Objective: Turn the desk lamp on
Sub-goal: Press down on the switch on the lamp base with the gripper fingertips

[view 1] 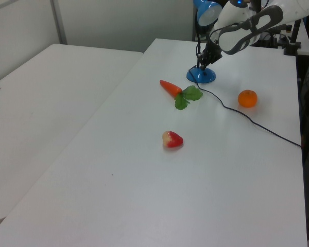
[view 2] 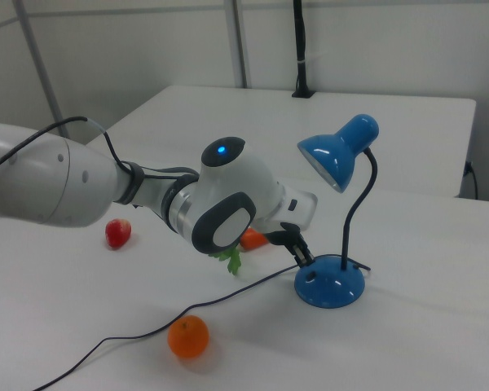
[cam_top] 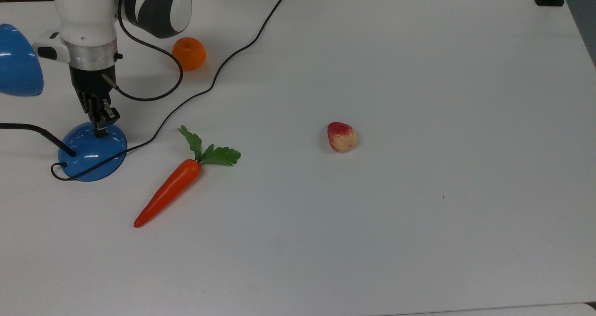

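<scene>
Now, what we see, item by item:

Tool: we see the tool (cam_top: pixel 103 126) pointing down with its tip on the upper part of the lamp base, at the far side of the dome in the top view; in the right view the tool (view 2: pixel 305 257) meets the base at the right view's left edge of the dome. Its fingers look narrow, pressed close together with nothing between them.

Desk lamp: we find the desk lamp (view 2: pixel 336 214) standing upright on the table (cam_top: pixel 419 74), at the top view's left, with the blue domed base (cam_top: pixel 92 153) flat on the surface. In the right view the thin black neck rises from the base and bends over to the cone shade (view 2: pixel 338 153), which faces down toward the right view's left. We cannot tell whether the bulb is lit.

Cord: we follow the black cord (cam_top: pixel 219 74) from the base, past the carrot leaves, to the far edge of the table in the top view.

Carrot: we see the carrot (cam_top: pixel 174 185) lying just beside the base, on the top view's right of it, leaves toward the far side.

Orange: the orange (cam_top: pixel 189 53) sits farther back, between the arm and the cord in the top view.

Strawberry: the strawberry (cam_top: pixel 342 137) lies well apart, toward the middle of the table.

Left view: we see the tool (view 1: pixel 202 64) down at the desk lamp (view 1: pixel 201 75) at the far end of the table.
</scene>
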Tool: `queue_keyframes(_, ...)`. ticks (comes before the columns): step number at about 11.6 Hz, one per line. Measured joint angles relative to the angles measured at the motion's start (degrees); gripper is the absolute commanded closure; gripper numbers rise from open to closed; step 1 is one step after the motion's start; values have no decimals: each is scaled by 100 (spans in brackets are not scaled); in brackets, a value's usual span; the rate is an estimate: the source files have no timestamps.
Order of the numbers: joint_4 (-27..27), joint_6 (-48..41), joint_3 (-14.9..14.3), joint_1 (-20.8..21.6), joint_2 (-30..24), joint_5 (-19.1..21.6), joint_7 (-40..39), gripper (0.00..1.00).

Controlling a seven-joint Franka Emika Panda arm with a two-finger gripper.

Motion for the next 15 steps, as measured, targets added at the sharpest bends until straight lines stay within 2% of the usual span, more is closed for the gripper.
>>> queue_keyframes(15,12,93,9,-144,150,75,46,100)
